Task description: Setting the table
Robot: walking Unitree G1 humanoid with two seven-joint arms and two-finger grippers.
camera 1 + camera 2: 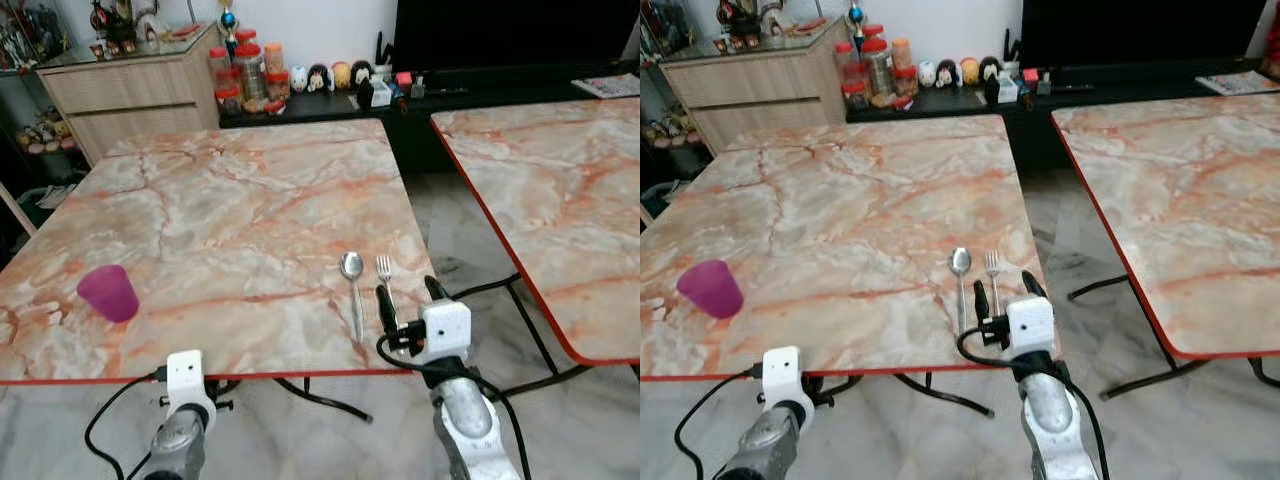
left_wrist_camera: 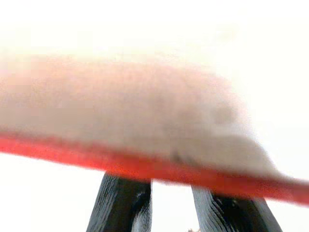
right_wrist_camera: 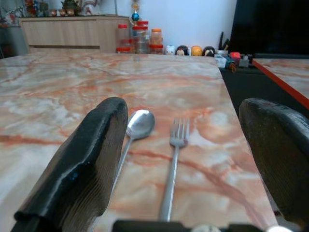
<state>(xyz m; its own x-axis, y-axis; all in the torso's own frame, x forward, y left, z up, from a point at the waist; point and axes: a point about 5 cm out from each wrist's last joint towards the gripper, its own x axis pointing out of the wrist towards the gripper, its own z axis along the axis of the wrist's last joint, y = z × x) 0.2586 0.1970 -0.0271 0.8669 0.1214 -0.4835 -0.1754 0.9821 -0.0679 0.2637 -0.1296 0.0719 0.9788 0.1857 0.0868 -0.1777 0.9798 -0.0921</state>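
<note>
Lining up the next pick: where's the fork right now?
The fork lies on the marble table near its front right corner, just right of the spoon and parallel to it, handle toward the robot, below the open fingers of the right claw.

We saw even, bright daylight and sharp head views; the left wrist view was overexposed, with the table edge (image 2: 145, 166) blurred against white glare.

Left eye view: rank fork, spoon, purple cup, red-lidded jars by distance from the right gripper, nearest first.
From the right gripper:
1. Fork, below its open jaws.
2. Spoon, beside the fork, toward the robot's left.
3. Purple cup, near the table's left edge.
4. Red-lidded jars, beyond the far edge.
</note>
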